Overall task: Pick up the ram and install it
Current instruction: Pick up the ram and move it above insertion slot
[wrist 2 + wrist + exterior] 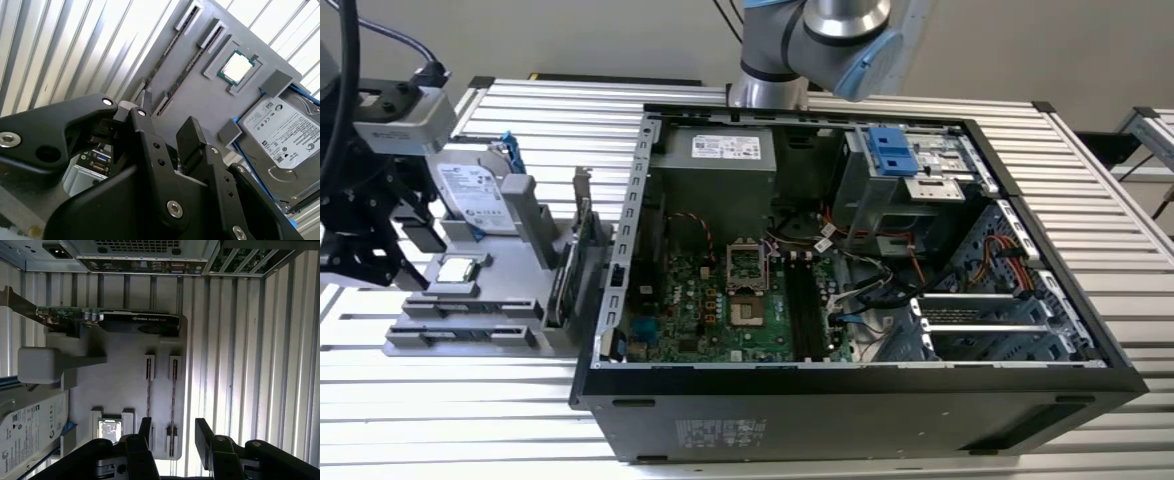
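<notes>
— slatted aluminium table, open computer case lying on it, grey parts tray on the exterior view's left. how far along are you?

— barely begun, by my reading. the ram stands on edge in its slot in the tray, with a second thin stick just beside it. the memory slots on the board inside the case look empty to me, so i'd say both the pickup and the install are left.

— and the gripper?

— my gripper hangs over the tray with its fingers apart and nothing clamped. in the first wrist view the ram runs along the gap between them, so i judge it lined up. i can't tell how high above the stick it sits.

— anything close by?

— the hard drive and processor are off to one side, and the graphics card is at the tray's end nearer the case. none touches the fingers.

— arm pose?

— the arm comes in from the exterior view's left edge. its wrist is out over the tray, tool pointing down.
</notes>
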You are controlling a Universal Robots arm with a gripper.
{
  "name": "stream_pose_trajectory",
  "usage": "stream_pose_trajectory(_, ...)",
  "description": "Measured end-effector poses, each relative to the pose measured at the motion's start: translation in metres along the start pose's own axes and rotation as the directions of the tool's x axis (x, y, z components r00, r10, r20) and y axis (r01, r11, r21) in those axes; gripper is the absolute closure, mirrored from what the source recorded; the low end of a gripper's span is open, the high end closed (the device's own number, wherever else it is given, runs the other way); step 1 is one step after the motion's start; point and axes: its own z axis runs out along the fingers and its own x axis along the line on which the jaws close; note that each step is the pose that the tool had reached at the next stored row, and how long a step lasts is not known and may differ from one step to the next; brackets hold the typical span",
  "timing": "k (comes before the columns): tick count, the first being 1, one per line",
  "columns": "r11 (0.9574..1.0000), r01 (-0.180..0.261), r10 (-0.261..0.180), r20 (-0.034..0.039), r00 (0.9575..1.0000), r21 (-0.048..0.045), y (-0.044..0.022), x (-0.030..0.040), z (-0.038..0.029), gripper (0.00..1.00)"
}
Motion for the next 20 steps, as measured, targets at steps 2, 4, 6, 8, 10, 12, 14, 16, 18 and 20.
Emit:
stream_pose_trajectory(2, 1.0000, 0.000, 0.000, 0.0000, 1.0000, 0.0000, 0.0000, 0.0000, 0.0015, 0.00)
stream_pose_trajectory(4, 1.0000, 0.000, 0.000, 0.0000, 1.0000, 0.0000, -0.0001, -0.0001, 0.0030, 0.00)
stream_pose_trajectory(6, 1.0000, 0.000, 0.000, 0.0000, 1.0000, 0.0000, -0.0001, -0.0001, 0.0047, 0.00)
stream_pose_trajectory(8, 1.0000, 0.000, 0.000, 0.0000, 1.0000, 0.0000, -0.0001, -0.0001, 0.0062, 0.00)
stream_pose_trajectory(10, 1.0000, 0.000, 0.000, 0.0000, 1.0000, -0.0001, -0.0001, -0.0001, 0.0078, 0.00)
stream_pose_trajectory(12, 1.0000, 0.000, 0.000, 0.0000, 1.0000, 0.0000, -0.0001, -0.0002, 0.0094, 0.00)
stream_pose_trajectory(14, 1.0000, 0.000, 0.000, 0.0000, 1.0000, 0.0000, -0.0001, -0.0002, 0.0111, 0.00)
stream_pose_trajectory(16, 1.0000, 0.000, 0.000, 0.0000, 1.0000, 0.0000, -0.0001, -0.0002, 0.0128, 0.00)
stream_pose_trajectory(18, 1.0000, 0.000, 0.000, 0.0000, 1.0000, 0.0000, -0.0002, -0.0003, 0.0144, 0.00)
stream_pose_trajectory(20, 1.0000, 0.000, 0.000, 0.0000, 1.0000, 0.0000, -0.0002, -0.0003, 0.0161, 0.00)
